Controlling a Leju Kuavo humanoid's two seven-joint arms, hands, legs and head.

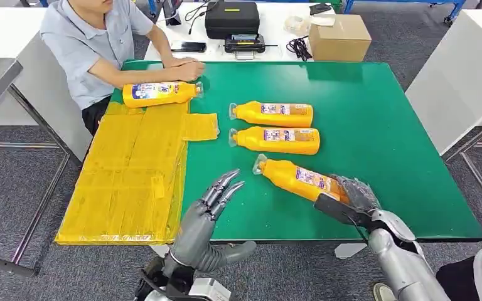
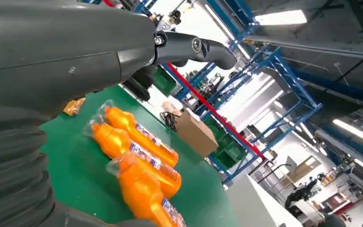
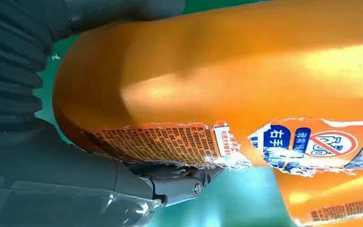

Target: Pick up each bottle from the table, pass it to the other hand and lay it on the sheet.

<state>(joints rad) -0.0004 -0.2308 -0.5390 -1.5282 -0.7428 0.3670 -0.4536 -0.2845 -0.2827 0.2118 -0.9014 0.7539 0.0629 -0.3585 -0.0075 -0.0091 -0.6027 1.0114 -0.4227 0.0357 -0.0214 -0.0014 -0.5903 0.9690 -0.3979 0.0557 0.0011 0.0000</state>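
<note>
- You can see the right robot hand (image 1: 354,195) wrapped around the base end of the nearest orange bottle (image 1: 298,180), grasping it; the bottle lies at a slant on the green bench (image 1: 376,119), its clear-wrapped cap pointing away from the robot hand
- In your right wrist view, that same bottle (image 3: 227,80) shows as a smooth, glossy, rounded orange body with a torn-edged printed label, dark fingers (image 3: 179,182) pressing beneath it
- Your left robot hand (image 1: 221,191) is released: its dark, slim fingers are spread and raised over the bench's near edge, holding nothing, just beside the yellow sheet (image 1: 132,182)
- Two more orange bottles, the middle one (image 1: 276,140) and the far one (image 1: 273,113), lie parallel and close together mid-bench, caps toward the sheet
- A fourth bottle (image 1: 160,93) lies on the sheet's far end, where a seated person's hand (image 1: 190,70) rests right behind it
- The sheet is thin, crinkled, translucent yellow plastic, draped over the bench's left edge
- Beyond the bench you have a cardboard box (image 1: 339,36) and a black case (image 1: 232,17)
</note>
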